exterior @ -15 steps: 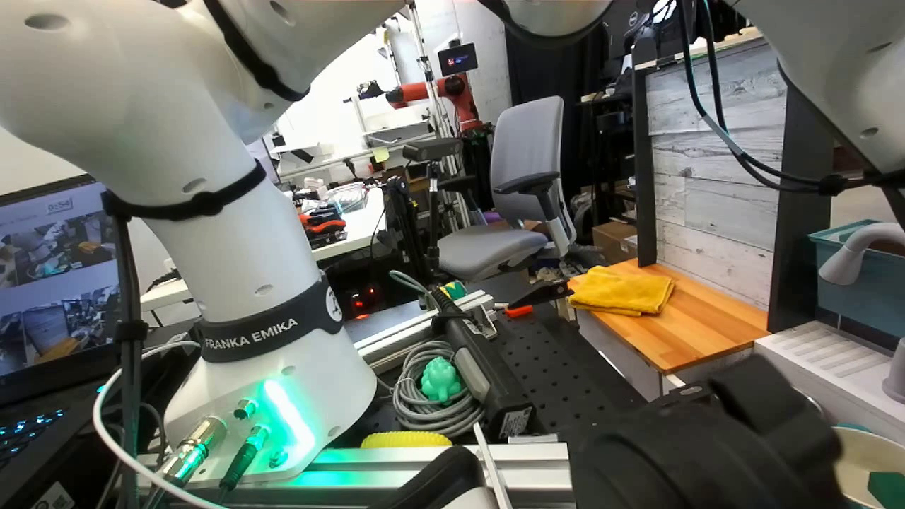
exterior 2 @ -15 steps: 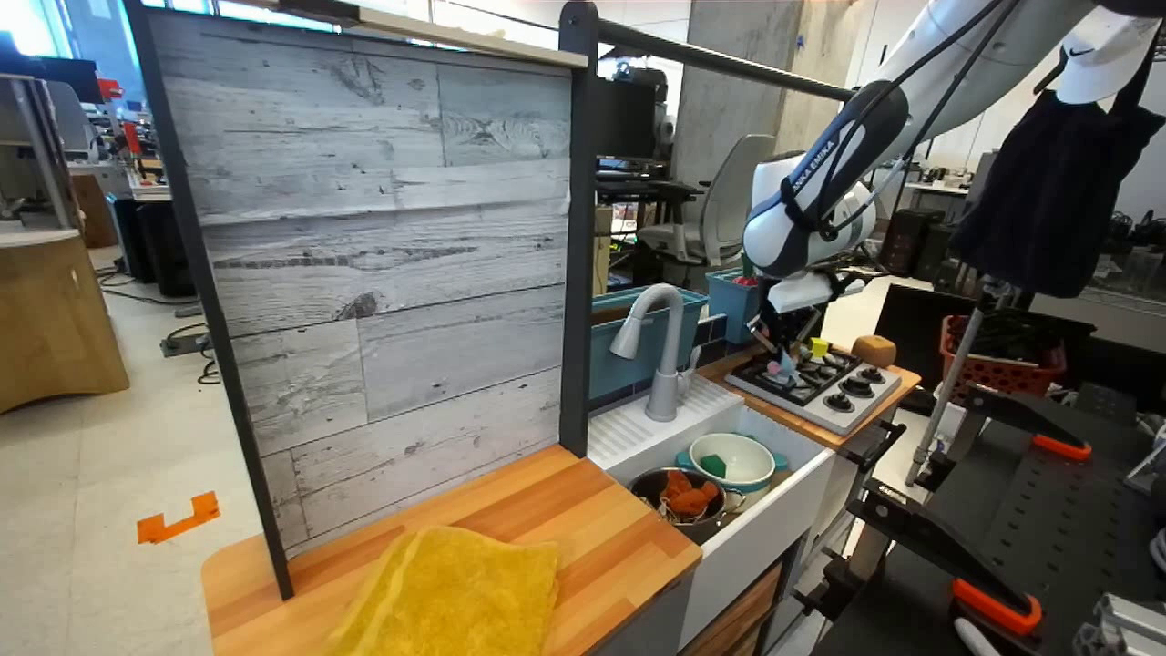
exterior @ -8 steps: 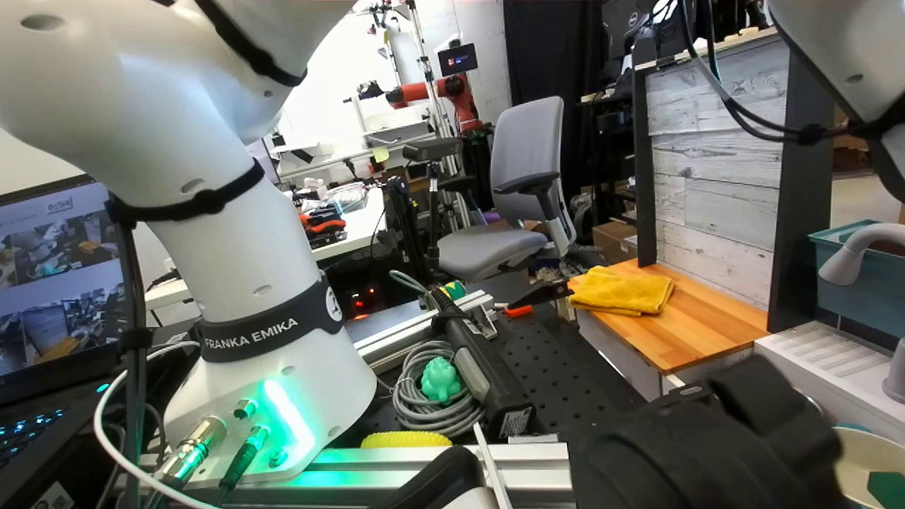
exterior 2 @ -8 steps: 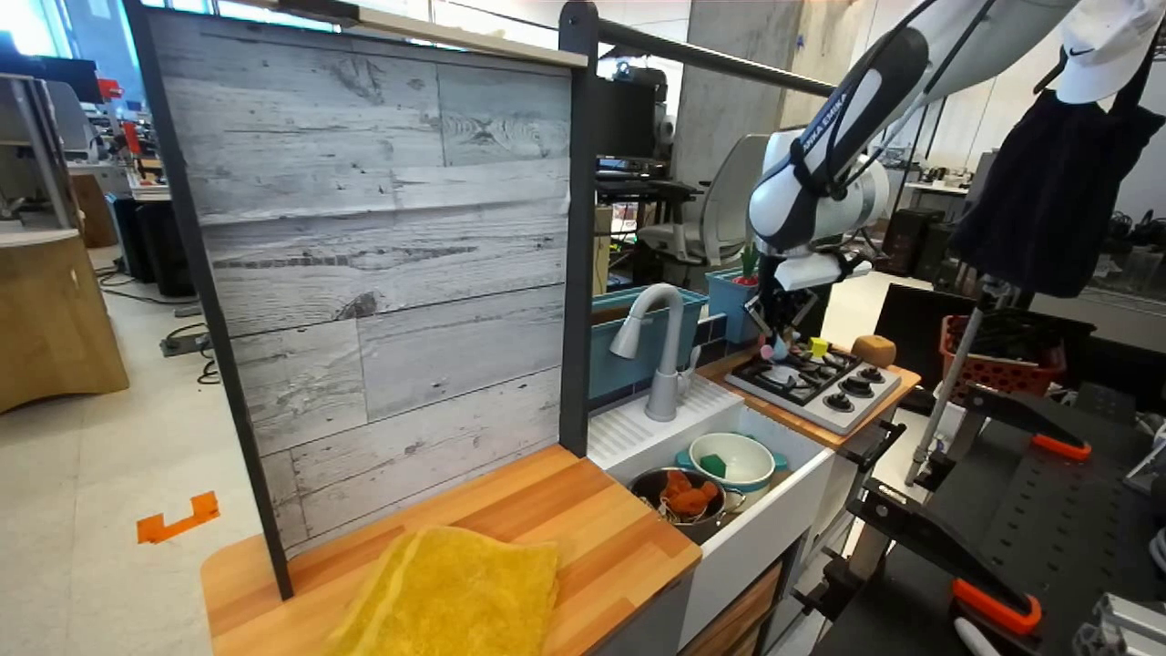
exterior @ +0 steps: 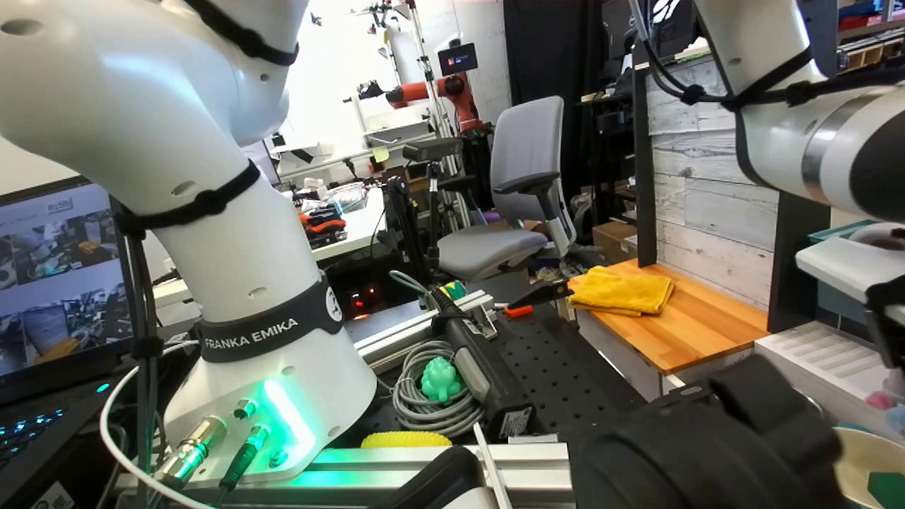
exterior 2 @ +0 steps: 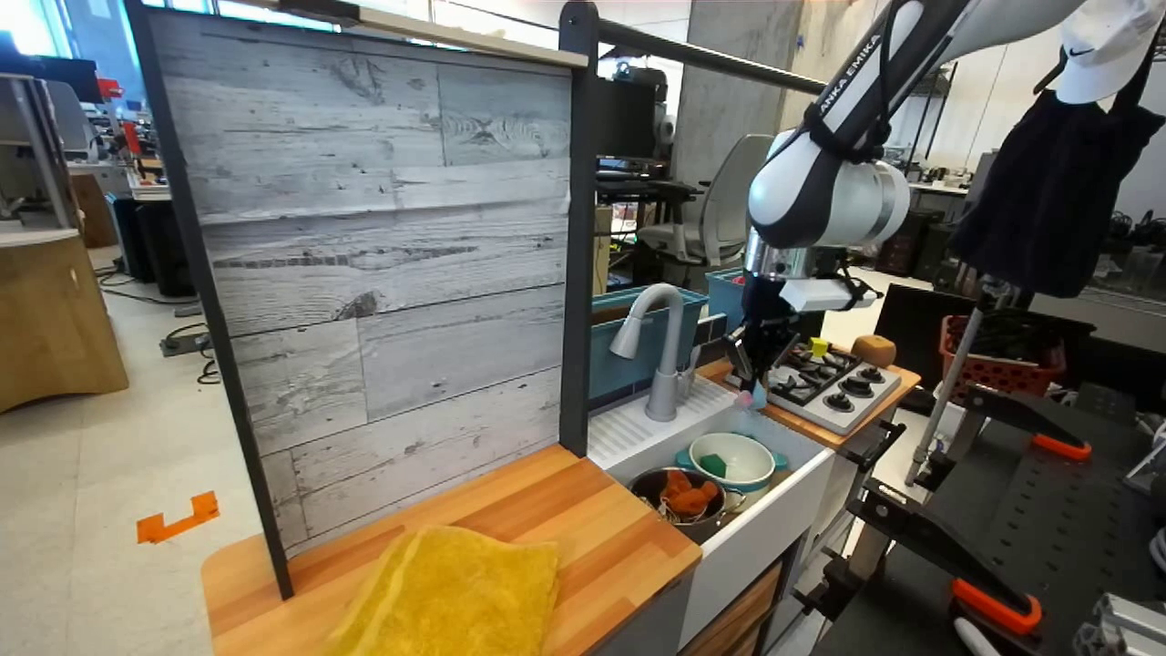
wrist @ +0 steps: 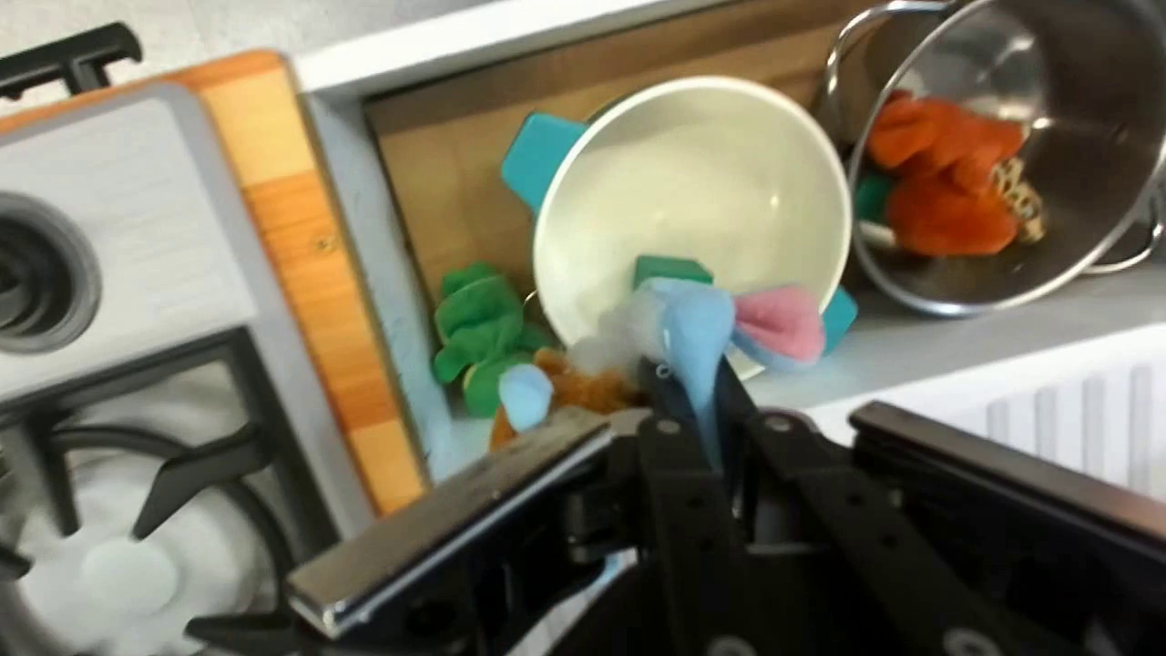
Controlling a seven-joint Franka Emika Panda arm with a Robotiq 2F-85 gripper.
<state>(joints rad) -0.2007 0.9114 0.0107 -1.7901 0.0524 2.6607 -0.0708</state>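
My gripper [wrist: 690,387] is shut on a light blue plush toy with a pink ear [wrist: 697,333], which hangs from the fingertips. In an exterior view the gripper [exterior 2: 751,360] holds the toy [exterior 2: 751,401] above the sink's stove-side end; another exterior view shows only part of the toy [exterior: 880,400] at the right edge. In the wrist view, below the toy, is a cream pot [wrist: 674,173] with teal handles and a green block [wrist: 669,268] inside. Beside it lie a green plush [wrist: 483,333] and a brown plush [wrist: 588,387], partly hidden by the toy and gripper.
A metal pot [wrist: 970,305] with an orange plush [wrist: 947,182] stands in the sink [exterior 2: 765,547]. The faucet [exterior 2: 671,360] rises behind it. The stove [exterior 2: 843,417] carries a yellow block [exterior 2: 819,346]. A yellow cloth [exterior 2: 455,592] lies by a tall panel [exterior 2: 383,228].
My gripper has moved from over the stove to over the sink's near end, carrying the blue toy. In an exterior view the arm's forearm and wrist have come into sight at the right.
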